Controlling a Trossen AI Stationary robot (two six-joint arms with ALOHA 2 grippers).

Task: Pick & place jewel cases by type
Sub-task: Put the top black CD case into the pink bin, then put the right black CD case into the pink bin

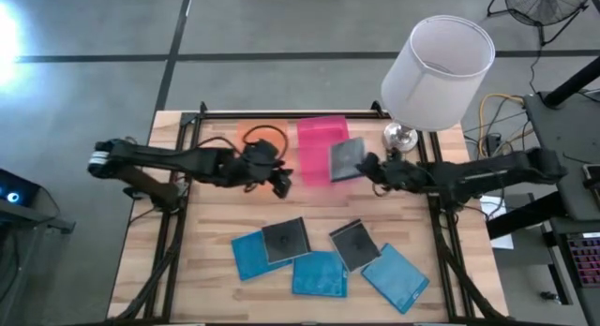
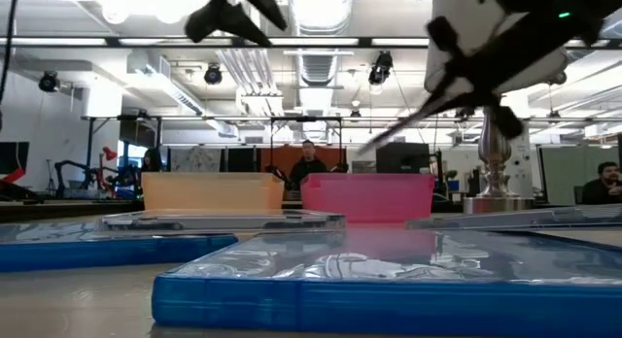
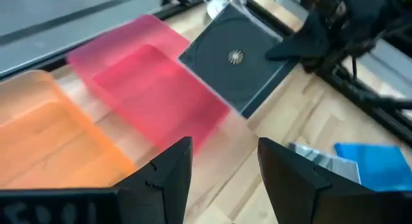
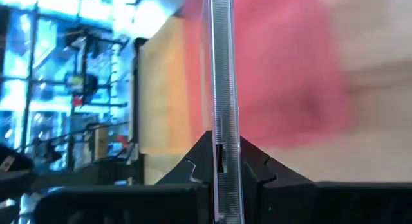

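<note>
My right gripper [image 1: 368, 167] is shut on a dark grey jewel case [image 1: 346, 159], which hangs over the right rim of the pink tray [image 1: 319, 146]. My left gripper [image 1: 279, 183] is open and holds nothing; it hovers just left of the pink tray, in front of the orange tray [image 1: 255, 134]. Five more cases lie flat on the near half of the table. Three are blue [image 1: 249, 256] [image 1: 319, 274] [image 1: 396, 276] and two are dark [image 1: 284, 240] [image 1: 354, 244], and they partly overlap. The left wrist view shows the held case [image 3: 235, 56] beyond the open fingers. My right gripper pinches the dark jewel case between its two fingers at the case's right-hand edge [image 1: 361, 163], coming about level from the table's right. The right wrist view shows the case edge-on [image 4: 222, 153] between the fingers. The case is lifted clear and tilted [image 2: 408, 124] above the pink tray.
A white-shaded lamp [image 1: 437, 71] stands at the table's far right corner, close behind the right arm. The two trays sit side by side at the far middle. The pile of cases takes up the near middle, and bare wood [image 1: 202, 228] lies to its left. People sit in the room beyond the table.
</note>
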